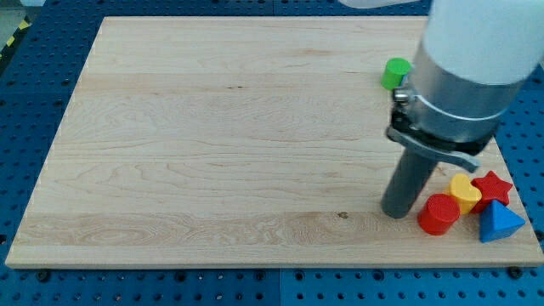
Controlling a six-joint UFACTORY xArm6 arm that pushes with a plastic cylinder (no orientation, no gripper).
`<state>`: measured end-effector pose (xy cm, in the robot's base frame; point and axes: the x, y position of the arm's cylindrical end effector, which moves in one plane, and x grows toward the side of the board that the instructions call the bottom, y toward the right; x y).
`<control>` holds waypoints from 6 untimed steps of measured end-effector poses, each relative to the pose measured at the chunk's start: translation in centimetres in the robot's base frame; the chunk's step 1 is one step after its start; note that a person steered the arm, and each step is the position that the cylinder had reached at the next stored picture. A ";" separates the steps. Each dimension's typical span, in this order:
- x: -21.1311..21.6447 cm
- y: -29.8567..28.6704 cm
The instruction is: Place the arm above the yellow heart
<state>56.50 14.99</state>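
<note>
Approach step: my tip (395, 212) rests bare on the wooden board (212, 144), clamping nothing, just left of the red cylinder (439, 213); the yellow heart (465, 190) sits near the view's bottom right, wedged among that cylinder, red star (492, 187) and blue pyramid (499, 223). Next move likely calls for a short shift toward the view's top right, to the board above the heart, avoiding the cluster. Green block (394, 73) stands well apart near the top; blue pegboard (34, 93) surrounds the board.

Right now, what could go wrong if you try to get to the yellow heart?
My tip sits just to the view's left of the red cylinder, which stands between me and the yellow heart. Going straight across, I would probably shove the cylinder into the heart. The red star and blue block sit near the board's edge and might get pushed off.
</note>
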 end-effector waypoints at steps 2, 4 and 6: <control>0.1 3.7; -5.0 -2.8; -8.0 10.9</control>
